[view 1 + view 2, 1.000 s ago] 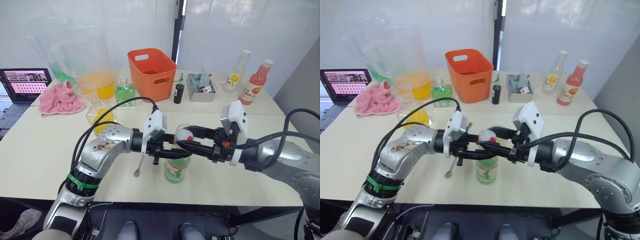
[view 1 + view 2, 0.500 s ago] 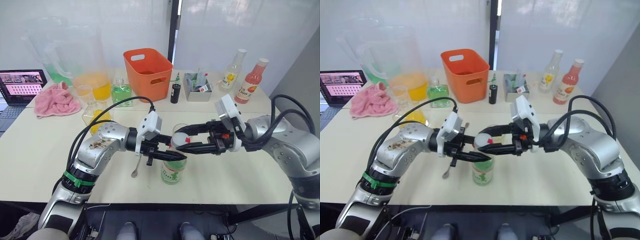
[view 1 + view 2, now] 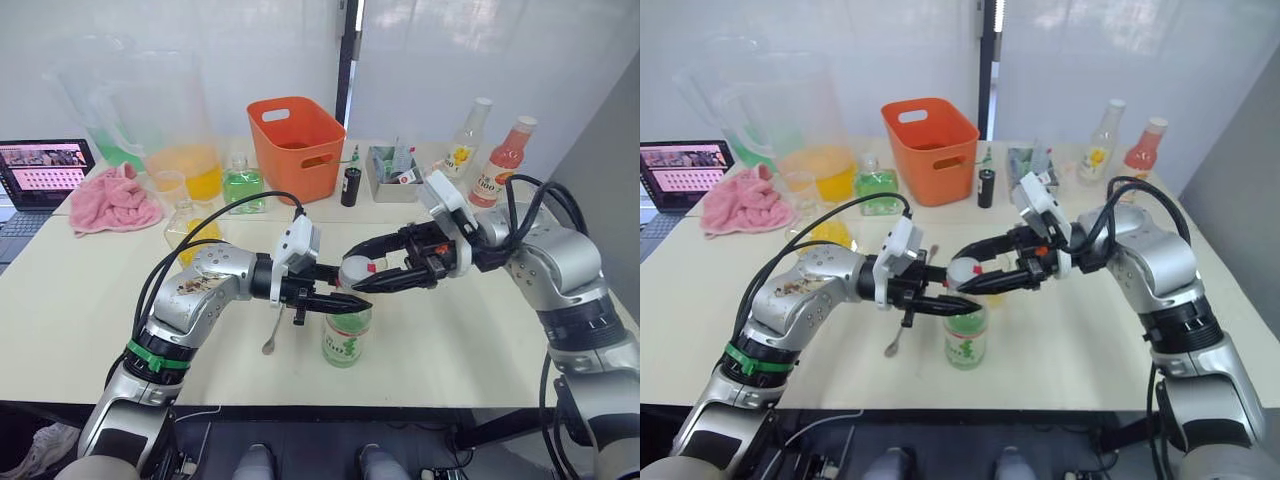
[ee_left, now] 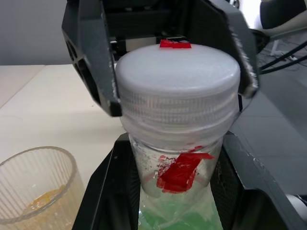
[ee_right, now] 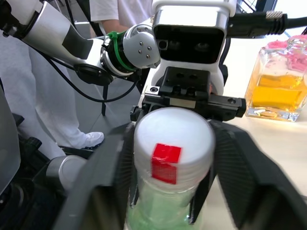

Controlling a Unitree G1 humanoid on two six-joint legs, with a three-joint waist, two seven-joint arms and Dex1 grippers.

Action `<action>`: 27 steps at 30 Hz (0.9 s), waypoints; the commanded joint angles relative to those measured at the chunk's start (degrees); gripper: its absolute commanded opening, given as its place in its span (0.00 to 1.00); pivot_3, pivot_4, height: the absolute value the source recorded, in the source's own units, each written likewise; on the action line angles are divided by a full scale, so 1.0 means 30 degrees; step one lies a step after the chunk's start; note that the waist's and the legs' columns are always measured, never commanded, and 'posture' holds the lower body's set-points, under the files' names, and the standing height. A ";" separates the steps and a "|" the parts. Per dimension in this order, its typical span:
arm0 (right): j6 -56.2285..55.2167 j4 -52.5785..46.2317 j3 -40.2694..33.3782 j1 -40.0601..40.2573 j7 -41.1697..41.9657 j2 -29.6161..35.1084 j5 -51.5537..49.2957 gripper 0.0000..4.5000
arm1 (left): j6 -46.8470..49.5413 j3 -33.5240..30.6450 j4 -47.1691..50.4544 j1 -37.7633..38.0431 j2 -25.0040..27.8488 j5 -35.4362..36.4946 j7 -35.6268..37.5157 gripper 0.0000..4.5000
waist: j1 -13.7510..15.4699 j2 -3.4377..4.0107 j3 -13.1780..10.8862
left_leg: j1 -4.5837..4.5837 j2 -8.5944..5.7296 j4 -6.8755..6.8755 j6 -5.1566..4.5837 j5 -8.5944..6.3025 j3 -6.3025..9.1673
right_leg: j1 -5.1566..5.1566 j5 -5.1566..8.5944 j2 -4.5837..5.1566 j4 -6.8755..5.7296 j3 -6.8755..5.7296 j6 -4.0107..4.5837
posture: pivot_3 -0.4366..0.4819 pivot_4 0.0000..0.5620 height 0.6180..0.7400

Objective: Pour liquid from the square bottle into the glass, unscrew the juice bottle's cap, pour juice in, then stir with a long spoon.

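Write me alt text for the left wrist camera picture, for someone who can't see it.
Close-up of a white cap with a red tab, on the neck of the juice bottle. The left end effector holds the neck below the cap, and the right end effector clamps the cap from the far side. A ribbed glass with a little orange liquid stands on the table.

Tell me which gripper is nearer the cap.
Right. The right gripper has its jaws around the cap; the left gripper clamps the juice bottle just below it.
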State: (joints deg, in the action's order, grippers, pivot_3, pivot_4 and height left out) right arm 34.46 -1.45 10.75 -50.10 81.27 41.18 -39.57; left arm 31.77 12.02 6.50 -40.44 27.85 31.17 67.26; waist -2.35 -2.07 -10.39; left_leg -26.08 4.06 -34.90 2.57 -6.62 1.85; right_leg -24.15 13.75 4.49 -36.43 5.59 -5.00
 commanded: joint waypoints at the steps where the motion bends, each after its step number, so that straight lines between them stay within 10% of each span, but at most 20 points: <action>1: -0.0051 -0.0978 -0.1430 0.0494 -0.0193 0.0202 -0.0352 0.91 | 0.0080 -0.0671 0.0014 -0.0088 0.0021 -0.0255 -0.0858 0.33 | 0.0027 0.0000 0.0000 | 0.0000 -0.0001 -0.0001 0.0000 0.0000 0.0001 | 0.0001 0.0001 -0.0001 -0.0004 -0.0001 0.0000 | 0.48 0.27 0.88; 15: 0.4732 -0.9131 -0.7450 0.6114 -1.1391 -0.0460 -0.4149 0.99 | 0.0008 -0.0371 0.0089 0.0222 -0.0258 -0.0449 -0.1167 0.33 | 0.0061 0.0000 0.0001 | 0.0028 -0.0002 -0.0013 0.0000 0.0000 0.0007 | -0.0010 0.0029 -0.0003 -0.0093 0.0005 0.0027 | 0.48 0.27 0.88; 27: 0.6681 -1.3384 -0.7166 0.8123 -1.8864 -0.1535 -0.6607 0.99 | -0.1425 0.0147 -0.0339 -0.0261 -0.1048 -0.1448 -0.1063 0.33 | 0.0323 0.0000 0.0002 | 0.0020 -0.0005 -0.0026 0.0000 0.0001 0.0007 | 0.0005 0.0083 0.0004 -0.0066 0.0013 0.0128 | 0.48 0.27 0.88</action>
State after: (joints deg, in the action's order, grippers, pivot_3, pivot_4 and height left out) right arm 55.29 -39.56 -10.00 -25.58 26.06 36.40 -58.78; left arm 30.11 12.24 5.68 -39.88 24.58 29.47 64.86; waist -1.38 -2.07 -10.39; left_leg -26.02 4.05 -34.99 2.57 -6.61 1.87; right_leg -24.14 14.00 4.50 -36.62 5.63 -4.61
